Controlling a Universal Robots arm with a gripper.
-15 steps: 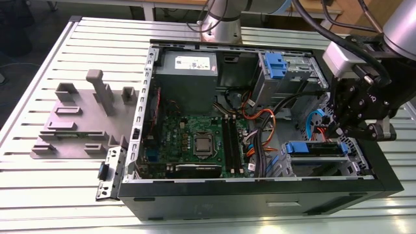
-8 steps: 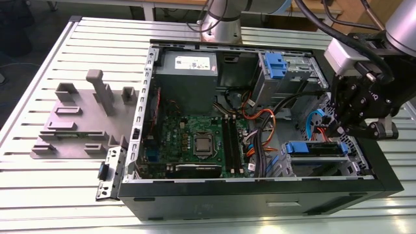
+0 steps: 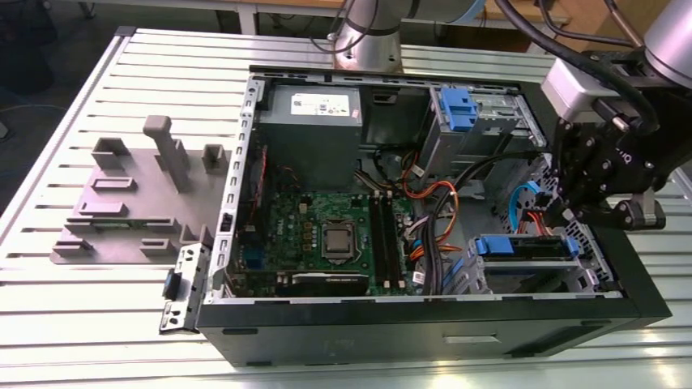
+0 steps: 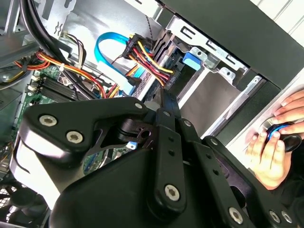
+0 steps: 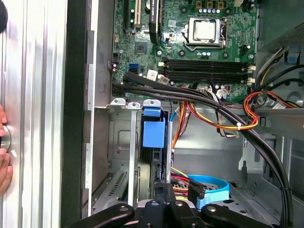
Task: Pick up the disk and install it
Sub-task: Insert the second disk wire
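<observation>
Blue-framed disk (image 3: 527, 248) sits edge-on in the drive cage (image 5: 121, 156) at the case's front corner — gripper (image 3: 570, 217) directly over it; fingers are shut.

The exterior view looks steeply down from above at the whole open computer case (image 3: 433, 308) on the slatted tabletop (image 3: 65, 300) — a far, wide look. Both wrist views sit close inside the case, sharing the drive bay (image 5: 123, 156) and motherboard (image 5: 190, 42) — the arm's black linkage (image 4: 156, 180) in front.
</observation>
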